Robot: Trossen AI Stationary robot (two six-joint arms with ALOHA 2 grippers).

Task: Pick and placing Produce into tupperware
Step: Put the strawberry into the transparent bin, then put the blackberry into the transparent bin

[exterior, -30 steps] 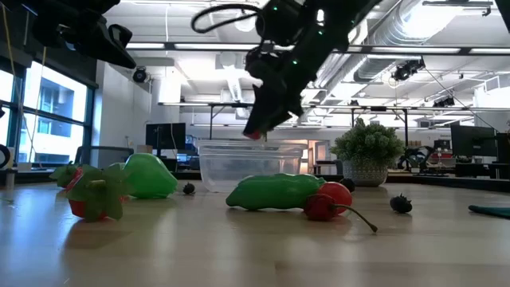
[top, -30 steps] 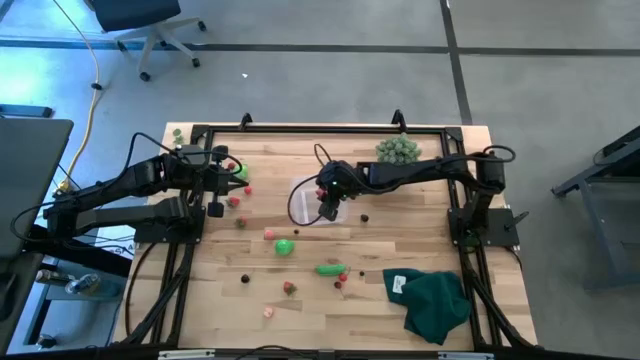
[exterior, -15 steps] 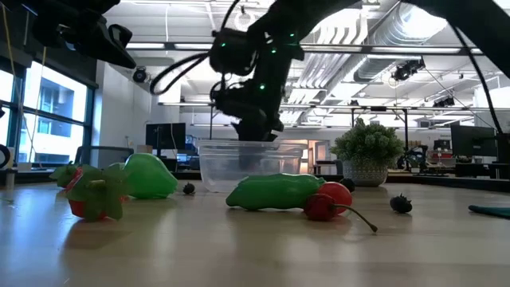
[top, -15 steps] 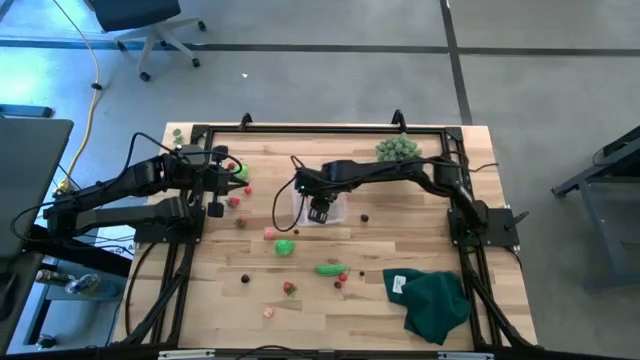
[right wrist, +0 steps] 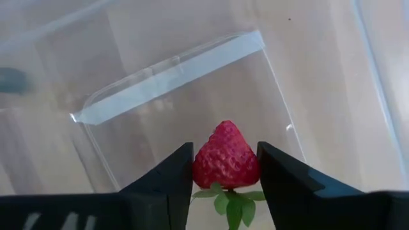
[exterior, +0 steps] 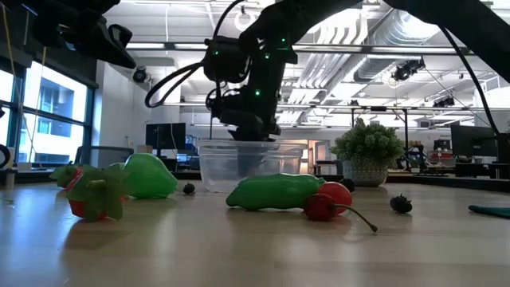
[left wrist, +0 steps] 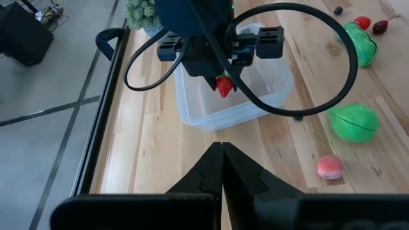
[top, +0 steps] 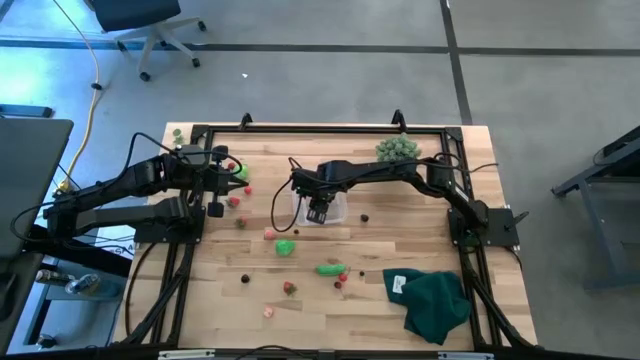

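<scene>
The bench (top: 420,235) carried one clear container (top: 322,208), with one strawberry (right wrist: 225,156) above it. There was one long green piece (top: 329,268) and two round green ones, one in the open (top: 285,246) and one partly hidden (top: 240,172). About seven red or pink bits (top: 290,288) lay loose, too small to count exactly. Two dark berries (top: 364,216) showed clearly. There was one bushy ball (top: 397,149) and one green cloth (top: 435,303).

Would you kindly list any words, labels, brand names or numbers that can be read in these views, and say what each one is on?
None can be read.
A pale tag on the dark green cloth: too small to read.
The clear square plastic tupperware and the red toy strawberry in the right claw: no print shows.
</scene>
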